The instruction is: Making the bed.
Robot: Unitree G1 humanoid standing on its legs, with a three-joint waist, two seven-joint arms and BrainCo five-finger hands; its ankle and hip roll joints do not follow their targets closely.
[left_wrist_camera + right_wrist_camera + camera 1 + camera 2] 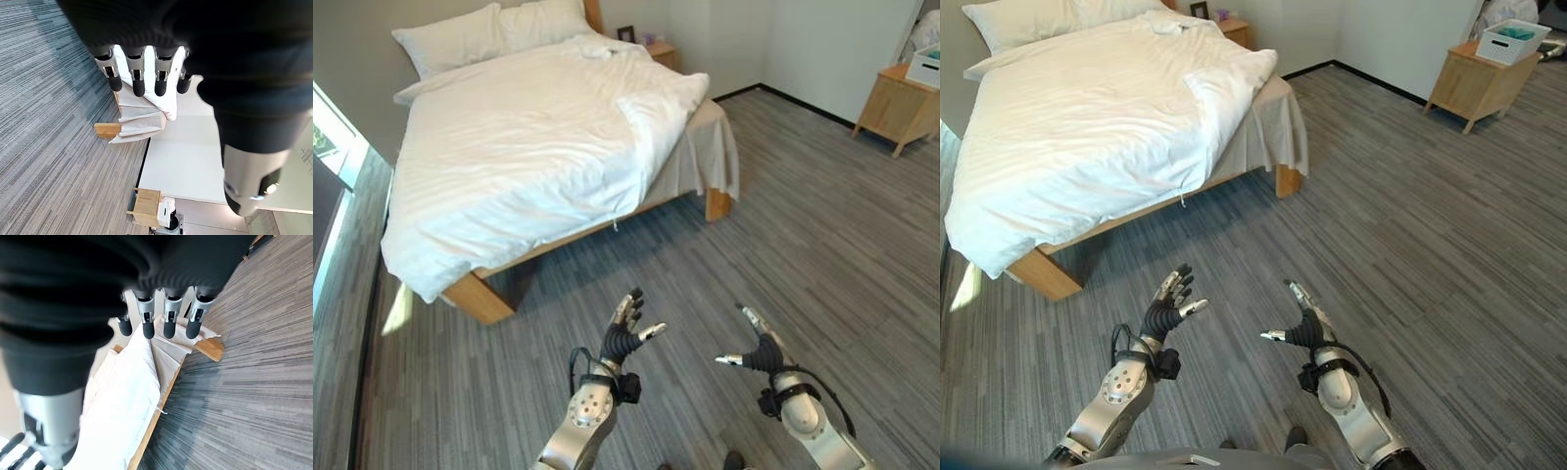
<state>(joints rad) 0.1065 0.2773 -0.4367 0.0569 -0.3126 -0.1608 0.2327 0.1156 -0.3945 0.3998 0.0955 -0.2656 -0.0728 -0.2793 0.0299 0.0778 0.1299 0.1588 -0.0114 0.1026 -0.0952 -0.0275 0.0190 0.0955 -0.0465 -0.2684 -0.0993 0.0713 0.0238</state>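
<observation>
Left eye view puts the bed (pixel 558 147) well ahead of the robot, across a stretch of grey striped floor (pixel 783 264). A white duvet (pixel 509 157) covers most of the mattress but lies rumpled; at the foot corner nearest the far wall, a flap of duvet (pixel 651 113) is folded back on itself, baring the pale sheet skirt (pixel 710 147) that hangs over the wooden bed leg (pixel 718 204). Along the near side the duvet droops unevenly past the wooden frame (pixel 489 294). Two pillows (pixel 489 34) sit at the head, against the wall.

Both hands hang over bare floor, well apart from the bed and holding nothing. The left hand (pixel 628 328) has its fingers spread and straight, thumb out to the side; the right hand (pixel 759 348) is likewise splayed, and each wrist view shows straight fingers with the bed corner beyond them.

As I judge it, the work is at the approach step, with no cloth touched yet. The next move calls for closing in on the foot of the bed, then pinching the folded-back flap and drawing it flat over the corner.

A small nightstand (pixel 661 51) stands beside the headboard, and a wooden side cabinet (pixel 899 108) with a white bin (pixel 928 67) on top stands by the far wall.
</observation>
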